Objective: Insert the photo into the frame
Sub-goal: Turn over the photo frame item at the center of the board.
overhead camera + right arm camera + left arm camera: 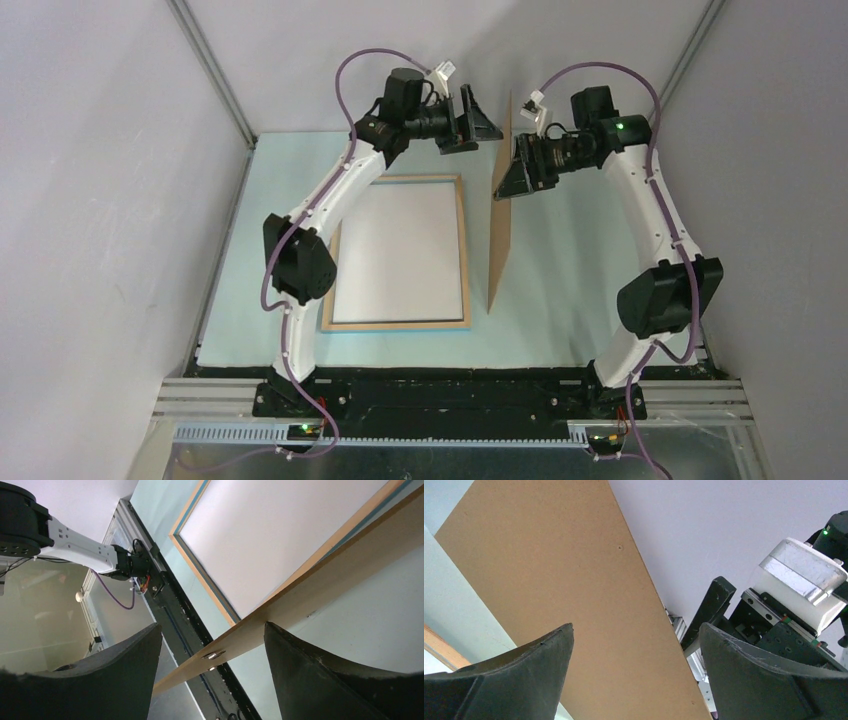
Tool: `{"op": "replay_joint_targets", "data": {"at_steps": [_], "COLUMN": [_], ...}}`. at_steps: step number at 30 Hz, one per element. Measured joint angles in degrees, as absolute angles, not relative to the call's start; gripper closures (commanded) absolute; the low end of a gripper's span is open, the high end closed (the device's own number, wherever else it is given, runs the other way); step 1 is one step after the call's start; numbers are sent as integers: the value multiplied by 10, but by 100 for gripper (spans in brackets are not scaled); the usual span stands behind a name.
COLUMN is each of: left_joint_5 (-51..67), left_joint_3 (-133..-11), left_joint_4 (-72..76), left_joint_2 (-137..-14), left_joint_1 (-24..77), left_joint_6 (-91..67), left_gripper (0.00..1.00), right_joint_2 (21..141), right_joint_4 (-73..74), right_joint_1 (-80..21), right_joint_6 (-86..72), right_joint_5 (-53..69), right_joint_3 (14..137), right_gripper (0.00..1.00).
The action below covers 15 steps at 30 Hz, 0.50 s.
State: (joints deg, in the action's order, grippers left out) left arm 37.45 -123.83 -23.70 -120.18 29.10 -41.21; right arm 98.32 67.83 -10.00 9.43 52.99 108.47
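Observation:
The frame (465, 250) lies flat on the table, pale wood face up. The photo (400, 250) lies inside it, white back up. Both show in the right wrist view, the frame (199, 573) around the photo (280, 530). The brown backing board (500, 250) stands on edge to the right of the frame. My right gripper (505, 180) is open; the board (325, 585) passes between its fingers and seems to rest against one. My left gripper (480, 125) is open and empty at the far end, facing the board's flat face (574, 555).
The table mat (570, 320) is pale green, with white walls on three sides. A black rail (450, 385) runs along the near edge by the arm bases. A small metal clip (212, 655) sits on the board. The right arm's wrist (794, 610) shows behind the board.

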Motion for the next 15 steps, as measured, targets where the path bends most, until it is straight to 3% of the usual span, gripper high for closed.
{"op": "replay_joint_targets", "data": {"at_steps": [10,15], "left_joint_5": [361,358], "left_joint_3": [-1224,-1193], "left_joint_4": [-234,-233], "left_joint_2": [-1202,-1201], "left_joint_1": [291,291], "left_joint_6": [-433,-435], "left_gripper": [0,5], "right_joint_2": [1002,1011], "right_joint_4": [678,677], "right_joint_1": [-131,-142], "right_joint_6": [91,90], "right_joint_5": [530,531], "right_joint_3": [1099,1105], "right_gripper": [21,21]}}
